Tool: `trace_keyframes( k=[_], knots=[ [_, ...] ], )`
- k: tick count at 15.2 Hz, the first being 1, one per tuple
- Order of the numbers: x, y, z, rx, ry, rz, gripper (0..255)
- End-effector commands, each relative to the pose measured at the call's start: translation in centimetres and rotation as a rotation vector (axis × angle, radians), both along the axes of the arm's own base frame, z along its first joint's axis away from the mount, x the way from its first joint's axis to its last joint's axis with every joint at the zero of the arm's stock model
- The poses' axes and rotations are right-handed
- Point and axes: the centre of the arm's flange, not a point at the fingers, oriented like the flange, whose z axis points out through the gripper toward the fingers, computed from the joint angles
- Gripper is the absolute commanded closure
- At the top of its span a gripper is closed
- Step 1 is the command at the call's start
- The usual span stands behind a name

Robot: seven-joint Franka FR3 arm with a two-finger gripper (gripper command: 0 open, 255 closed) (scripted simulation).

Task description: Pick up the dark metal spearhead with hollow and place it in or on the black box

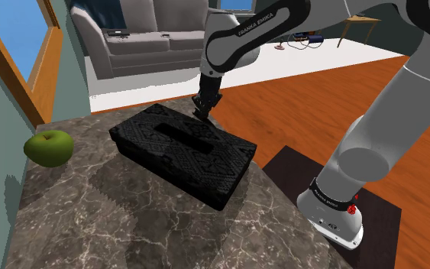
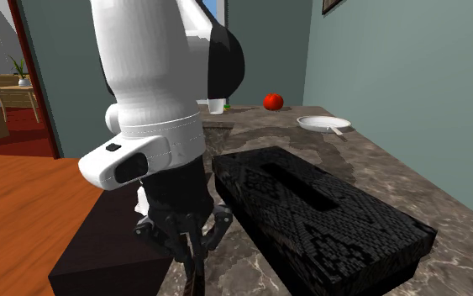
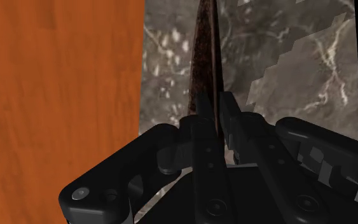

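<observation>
One spearhead (image 3: pixel 204 57) sits clamped in the jaws, point down at the bench (image 1: pixel 91 222) edge just beside the black box (image 1: pixel 182 149); advise lifting clear, then centring over its top before release

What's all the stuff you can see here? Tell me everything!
spearhead: one, dark brown, clasped in the hand
box: one, black, middle of the counter
apple: one, green, on the counter at the shoulder view's left
round fruit: one, red, far end of the counter
plate: one, white, near the round fruit
cup: one, white, far end of the counter
sofa: one, grey, across the room
counter: one, grey-brown marble
arm: one, white
hand: one, black, shut on the spearhead
</observation>
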Motion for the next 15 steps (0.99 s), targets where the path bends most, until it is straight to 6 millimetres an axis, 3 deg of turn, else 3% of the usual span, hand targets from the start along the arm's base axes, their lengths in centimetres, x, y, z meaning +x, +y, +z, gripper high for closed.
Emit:
trace_keyframes(
  k=[1,15],
  knots=[
    [0.0,0.0,-0.1,0.0,0.002,0.0,255],
    [0.0,0.0,6.8,0.0,0.001,0.0,255]
  ],
)
